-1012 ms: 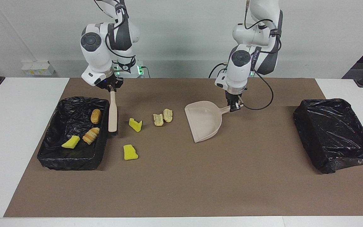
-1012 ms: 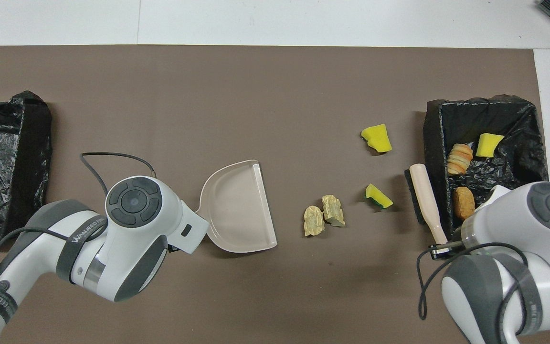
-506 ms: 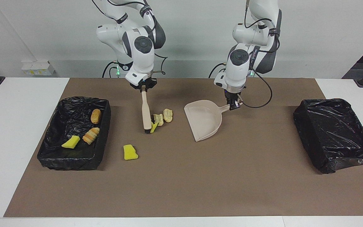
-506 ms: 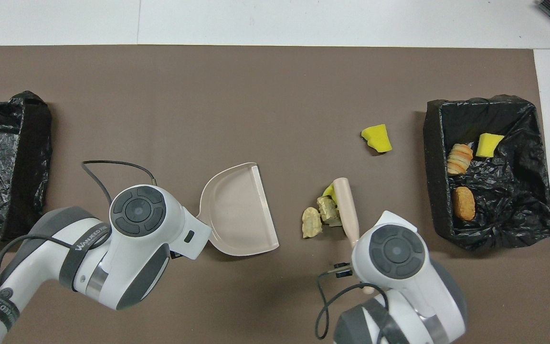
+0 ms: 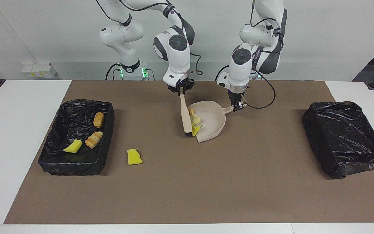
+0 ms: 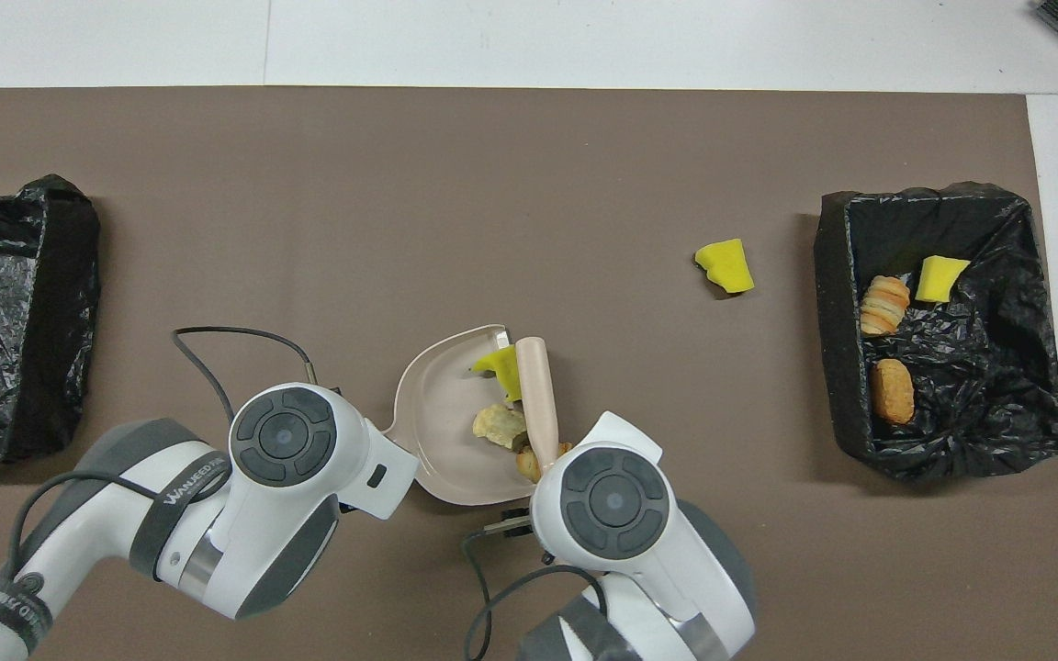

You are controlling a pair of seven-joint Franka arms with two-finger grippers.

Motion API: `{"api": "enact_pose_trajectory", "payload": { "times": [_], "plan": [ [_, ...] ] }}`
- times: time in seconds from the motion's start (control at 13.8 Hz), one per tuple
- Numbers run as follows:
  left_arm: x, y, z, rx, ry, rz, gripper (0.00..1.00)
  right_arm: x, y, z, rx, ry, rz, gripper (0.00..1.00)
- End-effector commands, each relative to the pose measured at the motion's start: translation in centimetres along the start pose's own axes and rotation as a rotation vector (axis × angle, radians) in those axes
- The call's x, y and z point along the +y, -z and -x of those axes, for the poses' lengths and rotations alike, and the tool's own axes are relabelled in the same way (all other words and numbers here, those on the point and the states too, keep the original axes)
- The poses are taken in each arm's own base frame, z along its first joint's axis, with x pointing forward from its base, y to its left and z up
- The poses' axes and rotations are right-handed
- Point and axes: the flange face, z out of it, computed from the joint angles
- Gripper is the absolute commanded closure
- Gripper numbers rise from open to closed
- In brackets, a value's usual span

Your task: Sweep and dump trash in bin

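My right gripper (image 5: 181, 91) is shut on the handle of the beige brush (image 5: 185, 116), whose bristles stand at the mouth of the beige dustpan (image 5: 213, 117). My left gripper (image 5: 239, 106) is shut on the dustpan's handle. Three scraps of trash lie in the pan against the brush: a yellow sponge chunk (image 6: 499, 364) and two tan pieces (image 6: 498, 424). Another yellow sponge chunk (image 5: 134, 157) lies on the mat toward the right arm's end, also seen in the overhead view (image 6: 725, 266). In the overhead view both grippers are hidden under the wrists.
A black-lined bin (image 5: 73, 167) at the right arm's end holds three scraps: a yellow chunk (image 6: 940, 277), a striped bread piece (image 6: 883, 305) and a brown piece (image 6: 892, 390). A second black-lined bin (image 5: 346, 136) stands at the left arm's end. A brown mat (image 5: 187, 188) covers the table.
My right gripper swept the brush from beside the bin toward the left arm's end, pushing the yellow chunk and two tan pieces into the dustpan. The dustpan shifted slightly toward the brush.
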Motion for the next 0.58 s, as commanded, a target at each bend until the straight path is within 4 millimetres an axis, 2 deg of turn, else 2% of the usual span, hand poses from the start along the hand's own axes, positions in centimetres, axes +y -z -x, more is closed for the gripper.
{"api": "enact_pose_trajectory", "payload": {
  "times": [0.0, 0.14, 0.22, 0.29, 0.36, 0.51],
  "plan": [
    [0.6, -0.8, 0.4, 0.035, -0.01, -0.047, 1.0, -2.3, 2.9, -1.1, -0.008, -0.016, -0.039, 1.0],
    [-0.8, -1.1, 1.5, 0.068, -0.002, -0.064, 1.0, -1.3, 5.3, -2.5, -0.001, -0.007, -0.034, 1.0],
    [-1.1, -1.2, 1.7, 0.082, 0.005, -0.062, 1.0, -0.1, 6.2, -3.7, -0.002, -0.024, -0.038, 1.0],
    [-1.6, -1.2, 2.0, 0.11, 0.032, -0.06, 1.0, 1.1, 6.1, -5.0, -0.012, -0.046, -0.036, 1.0],
    [-2.1, -1.2, 2.2, 0.123, 0.04, -0.059, 1.0, 2.8, 5.6, -6.3, -0.013, -0.063, -0.028, 1.0],
    [-2.6, -1.1, 2.2, 0.121, 0.029, -0.051, 1.0, 9.6, 5.8, -10.0, 0.004, -0.074, 0.0, 1.0]
  ]
}}
